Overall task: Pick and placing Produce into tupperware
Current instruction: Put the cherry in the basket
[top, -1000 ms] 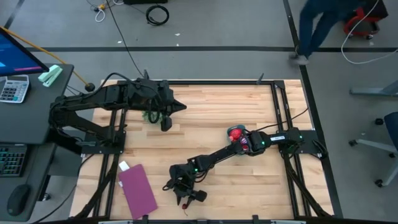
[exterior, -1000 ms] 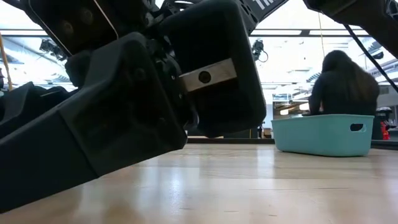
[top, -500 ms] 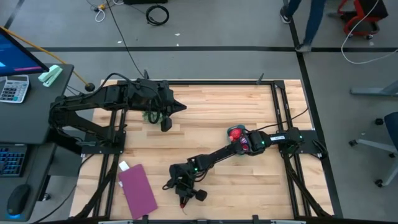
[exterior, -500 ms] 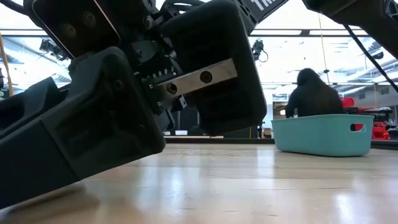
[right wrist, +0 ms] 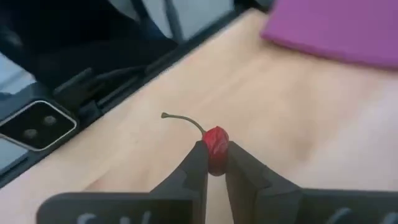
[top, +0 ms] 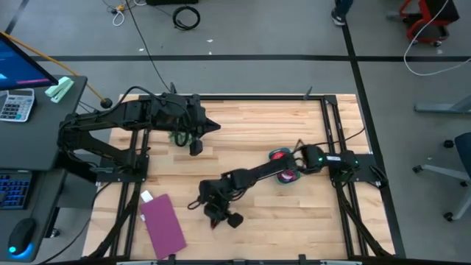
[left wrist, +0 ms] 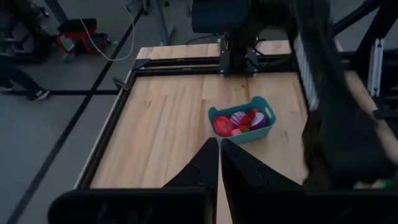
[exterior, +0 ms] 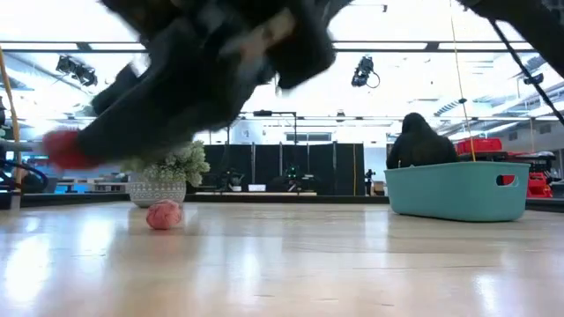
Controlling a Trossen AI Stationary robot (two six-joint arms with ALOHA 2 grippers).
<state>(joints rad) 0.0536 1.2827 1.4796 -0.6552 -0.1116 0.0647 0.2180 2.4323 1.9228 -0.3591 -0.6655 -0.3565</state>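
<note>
Fingers (right wrist: 196, 163) of our right gripper (top: 215, 218) pinch a small red stemmed cherry (right wrist: 216, 142) near the table's (top: 243, 132) six o'clock edge. Our teal tub (left wrist: 242, 122), already holding produce, sits toward three o'clock. We should lift clear, carry level, and release low over its rim. Our left gripper (left wrist: 219, 155) waits closed and empty at ten o'clock.

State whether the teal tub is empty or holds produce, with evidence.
Holds produce: the left wrist view shows red and pink pieces inside the teal tub.
</note>
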